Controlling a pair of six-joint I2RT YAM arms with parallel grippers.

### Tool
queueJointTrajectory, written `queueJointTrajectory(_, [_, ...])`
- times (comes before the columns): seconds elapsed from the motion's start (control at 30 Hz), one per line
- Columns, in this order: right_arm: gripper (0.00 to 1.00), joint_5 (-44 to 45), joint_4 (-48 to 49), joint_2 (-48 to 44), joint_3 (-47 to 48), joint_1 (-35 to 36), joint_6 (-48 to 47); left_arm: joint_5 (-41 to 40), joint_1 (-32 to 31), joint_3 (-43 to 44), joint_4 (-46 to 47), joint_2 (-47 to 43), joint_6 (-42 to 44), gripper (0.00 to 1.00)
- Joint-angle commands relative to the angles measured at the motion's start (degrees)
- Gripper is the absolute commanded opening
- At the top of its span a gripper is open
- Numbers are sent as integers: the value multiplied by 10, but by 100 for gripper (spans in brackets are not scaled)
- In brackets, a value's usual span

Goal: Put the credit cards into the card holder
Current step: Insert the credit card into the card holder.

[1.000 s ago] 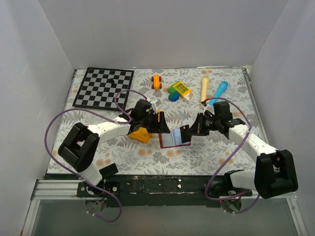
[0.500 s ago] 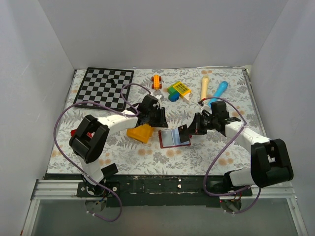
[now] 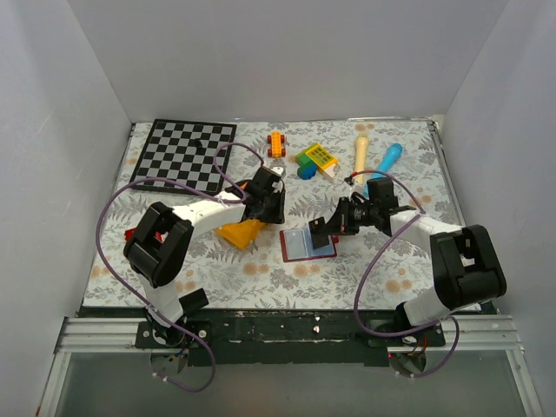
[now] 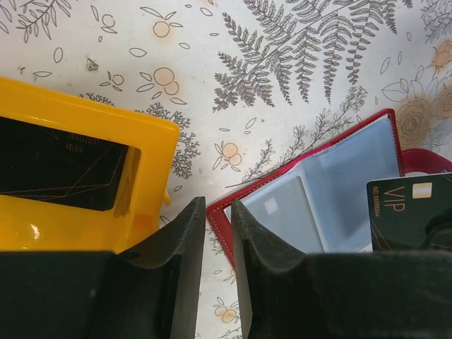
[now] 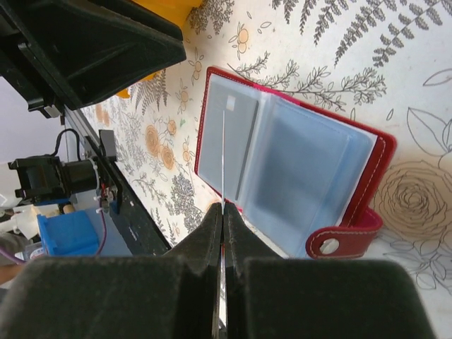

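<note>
The maroon card holder (image 3: 307, 245) lies open on the floral cloth, its pale blue pockets (image 5: 282, 169) up and its snap tab (image 5: 337, 244) to one side. My right gripper (image 5: 223, 208) is shut on a black credit card (image 4: 408, 212), seen edge-on (image 5: 223, 159), over the holder's right pockets. In the top view that gripper (image 3: 334, 228) sits at the holder's right edge. My left gripper (image 4: 217, 208) hangs between the holder's corner (image 4: 220, 212) and a yellow bin (image 4: 85, 212); its jaws stand a narrow gap apart, empty. Another black credit card (image 4: 63, 166) lies in the bin.
The yellow bin (image 3: 239, 233) sits just left of the holder. A chessboard (image 3: 184, 155) lies at the back left. An orange toy car (image 3: 276, 143), a yellow-green block (image 3: 314, 159), a cream peg (image 3: 360, 155) and a blue peg (image 3: 387, 159) line the back.
My left gripper's jaws have narrowed and it has moved toward the bin. My right gripper has carried its card leftward, closer over the holder.
</note>
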Motion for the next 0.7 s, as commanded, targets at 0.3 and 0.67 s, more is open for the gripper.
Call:
queueJointTrajectory(0.3, [1,-42,126,33,-28,-3,18,25,-6,-56,26,-53,-7,13])
queueJointTrajectory(0.67, [1,-27,155,63,-40,-3,38,5,-56,-88,46,-52,-55,2])
